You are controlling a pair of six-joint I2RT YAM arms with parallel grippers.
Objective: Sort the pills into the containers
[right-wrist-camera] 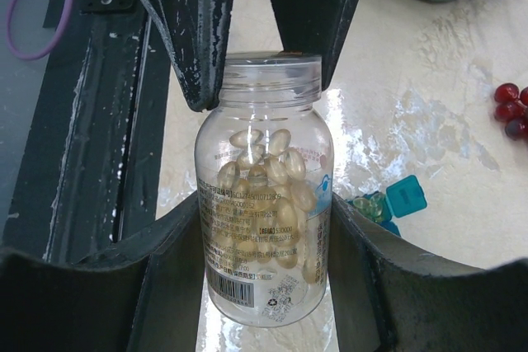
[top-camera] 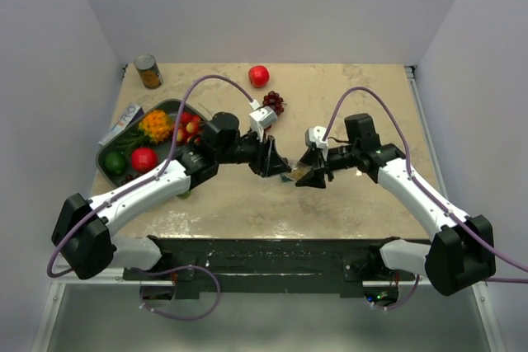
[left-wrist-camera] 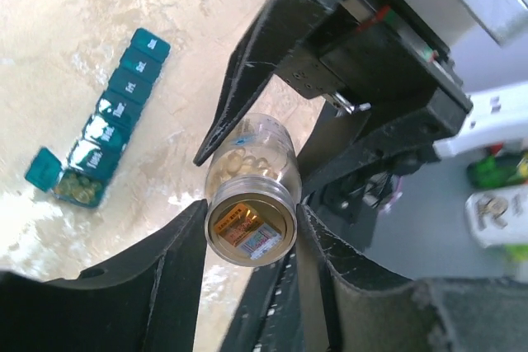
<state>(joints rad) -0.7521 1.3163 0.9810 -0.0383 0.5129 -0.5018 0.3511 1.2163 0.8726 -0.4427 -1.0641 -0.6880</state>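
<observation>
Two robot arms meet over the middle of a tan marbled table [top-camera: 355, 204], both clamped on one clear plastic bottle [right-wrist-camera: 262, 162] part-filled with pale yellow capsules [right-wrist-camera: 272, 179]. The left gripper [left-wrist-camera: 250, 213] pinches the bottle's neck end between its black fingers, while the right gripper [right-wrist-camera: 264, 204] grasps the labelled body from the opposite side, so the bottle hangs above the table between them.

Just beside the bottle, a narrow teal-blue plastic pill organiser [left-wrist-camera: 111, 117] lies flat on the table at its centre, a single straight row of small square compartments. The lid of one end compartment [left-wrist-camera: 41, 169] stands open, with yellowish capsules inside it; the other lids in view are down. From above, the grippers hide most of the organiser.

At the far left sits a dark green tray [top-camera: 169, 106] of fruit. A red apple [top-camera: 258, 76], a bunch of dark red grapes [top-camera: 273, 102] and a small tin can [top-camera: 148, 72] stand along the far side.
</observation>
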